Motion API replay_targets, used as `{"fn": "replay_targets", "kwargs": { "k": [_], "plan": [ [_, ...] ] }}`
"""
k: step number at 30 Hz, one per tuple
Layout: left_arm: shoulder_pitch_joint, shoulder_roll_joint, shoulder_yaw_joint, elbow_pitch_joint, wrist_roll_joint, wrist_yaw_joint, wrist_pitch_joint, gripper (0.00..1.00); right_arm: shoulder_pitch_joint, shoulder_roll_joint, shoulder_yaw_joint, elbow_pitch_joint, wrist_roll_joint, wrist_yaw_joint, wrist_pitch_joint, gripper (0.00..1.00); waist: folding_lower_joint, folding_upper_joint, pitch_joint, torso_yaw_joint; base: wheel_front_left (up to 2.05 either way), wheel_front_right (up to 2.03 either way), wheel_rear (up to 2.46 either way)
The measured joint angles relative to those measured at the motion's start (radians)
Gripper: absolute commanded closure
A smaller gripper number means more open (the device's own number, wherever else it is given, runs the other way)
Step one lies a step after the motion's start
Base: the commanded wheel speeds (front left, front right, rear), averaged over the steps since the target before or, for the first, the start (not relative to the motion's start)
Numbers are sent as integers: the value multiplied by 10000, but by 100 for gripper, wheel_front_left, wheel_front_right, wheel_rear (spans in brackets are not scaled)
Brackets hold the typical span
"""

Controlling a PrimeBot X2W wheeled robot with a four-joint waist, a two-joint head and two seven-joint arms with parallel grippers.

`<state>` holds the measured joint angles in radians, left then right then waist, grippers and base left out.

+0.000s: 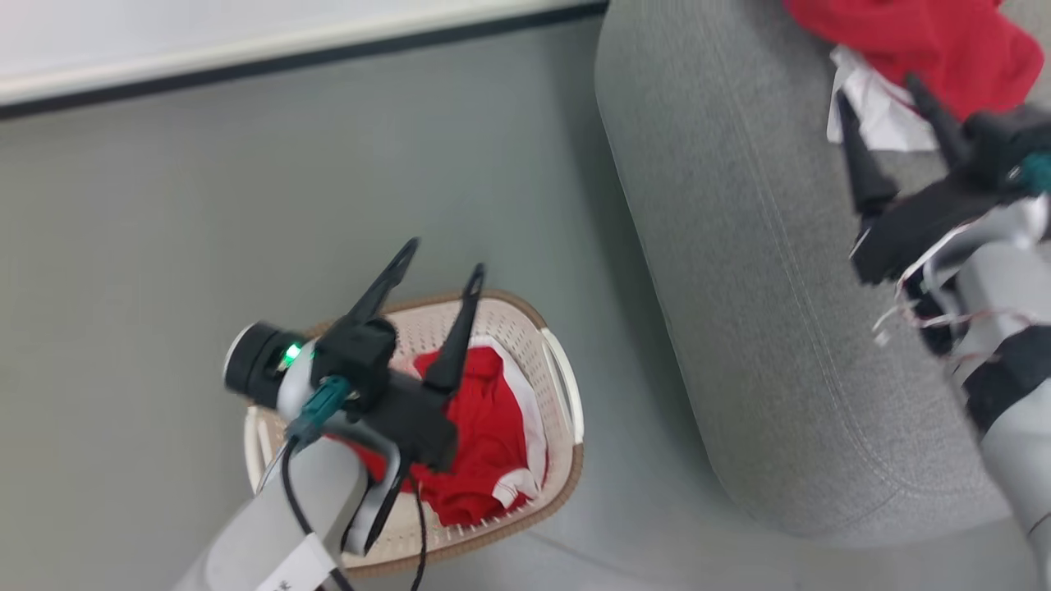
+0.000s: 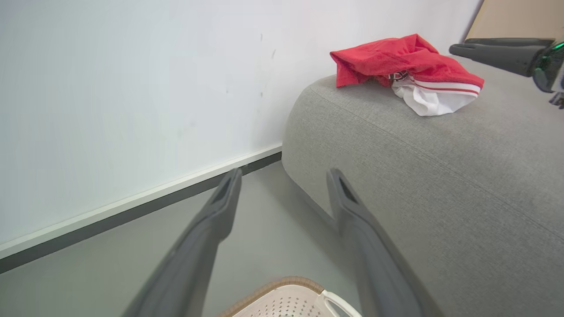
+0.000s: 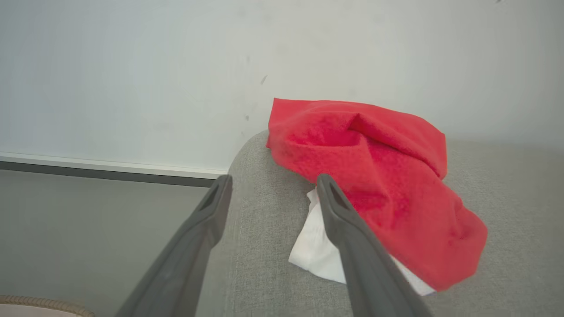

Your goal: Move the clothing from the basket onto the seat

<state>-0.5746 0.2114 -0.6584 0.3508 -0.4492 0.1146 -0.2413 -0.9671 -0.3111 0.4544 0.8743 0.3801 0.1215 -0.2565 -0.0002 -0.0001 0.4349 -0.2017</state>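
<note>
The left gripper (image 1: 444,256) is sitting closest to me, at about 7 o'clock in the head view, with its pale forearm running off the bottom edge. Its two dark fingers are standing spread apart with nothing between them, hovering over the basket (image 1: 513,316). The arm and wrist are covering the basket's near left part. That is leaving the far perforated wall, the brown rim and one white loop handle on its 3 o'clock side on show. Inside, a crumpled red garment (image 1: 484,443) with white edging is lying partly under the gripper's body. What kind of clothing it is I cannot make out.

The grey seat (image 1: 739,287) is taking up the 3 o'clock side and running out of the picture at the top and right. It is standing apart from the basket, with a strip of grey floor (image 1: 246,205) between them. At 1 o'clock a red and white garment (image 1: 928,33) is lying heaped on the seat top, cut off by the upper edge. The right gripper (image 1: 876,90) is hanging just beside it, blurred, its fingers parted and gripping nothing. In the right wrist view one finger is crossing in front of the white fabric, and whether it is touching the cloth I cannot tell. From the left wrist view the heap is resting near the seat's end, close to the white wall (image 2: 132,88), and a small print on it is too small to read.
</note>
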Motion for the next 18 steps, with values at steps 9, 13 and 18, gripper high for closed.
{"fn": "replay_targets", "kwargs": {
  "k": [9,13,18],
  "plan": [
    [1319,249,1101,276,-533,23,-84,0,1848,456,-94,-1141,4,-291,0,0,-1,0,-1309,430,0,0,0],
    [1941,360,1576,291,-608,86,-84,0,2690,617,-176,-1772,6,-523,0,0,-1,-1,-1905,616,0,0,0],
    [2996,447,2307,92,-704,88,-84,0,3989,744,-261,-2589,4,-828,0,0,-1,-1,-2654,833,0,0,0]
  ]
}}
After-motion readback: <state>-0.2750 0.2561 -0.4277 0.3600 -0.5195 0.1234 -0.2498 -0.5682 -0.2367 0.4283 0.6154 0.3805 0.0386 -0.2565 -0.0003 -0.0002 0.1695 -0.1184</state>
